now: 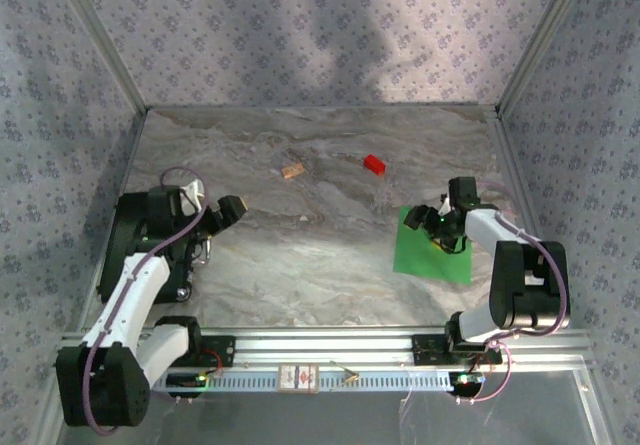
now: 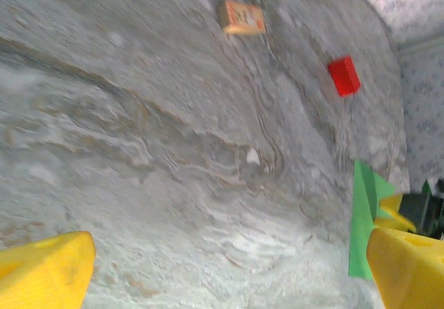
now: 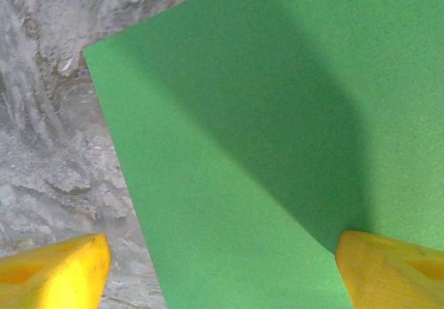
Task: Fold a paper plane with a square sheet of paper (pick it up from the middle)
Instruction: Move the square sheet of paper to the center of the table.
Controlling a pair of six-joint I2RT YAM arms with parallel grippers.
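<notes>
**Tabletop** (image 1: 300, 255): grey marbled surface, carrying all the items below. Patterned fabric walls (image 1: 300, 25) are enclosing it on the left, far and right sides, and a metal rail (image 1: 330, 345) is running along the near edge.

**Square sheet of paper** (image 1: 428, 257): bright green and plain, lying flat on the right side of the tabletop, just in front of the right arm. No crease is showing. In the right wrist view the paper (image 3: 263, 128) is taking up most of the frame, one corner is pointing toward the upper left, and a broad shadow is falling across it. In the left wrist view, an edge of the paper (image 2: 362, 219) is showing at the far right.

**Right hand** (image 1: 440, 220): hovering over the far part of the paper. Its yellow fingers (image 3: 392, 274) are standing wide apart and are gripping nothing. One finger is sitting over the green sheet, the other over bare tabletop beside the sheet's edge.

**Left hand** (image 1: 215, 215): hovering on the left side, well apart from the paper. It is standing open, with only bare tabletop showing between its yellow fingers (image 2: 45, 271).

**Red block** (image 1: 374, 164): small, sitting toward the far side, right of centre, apart from the paper.

**Tan piece** (image 1: 292, 172): tiny and cork-like, lying left of the red block, near the far middle.
</notes>
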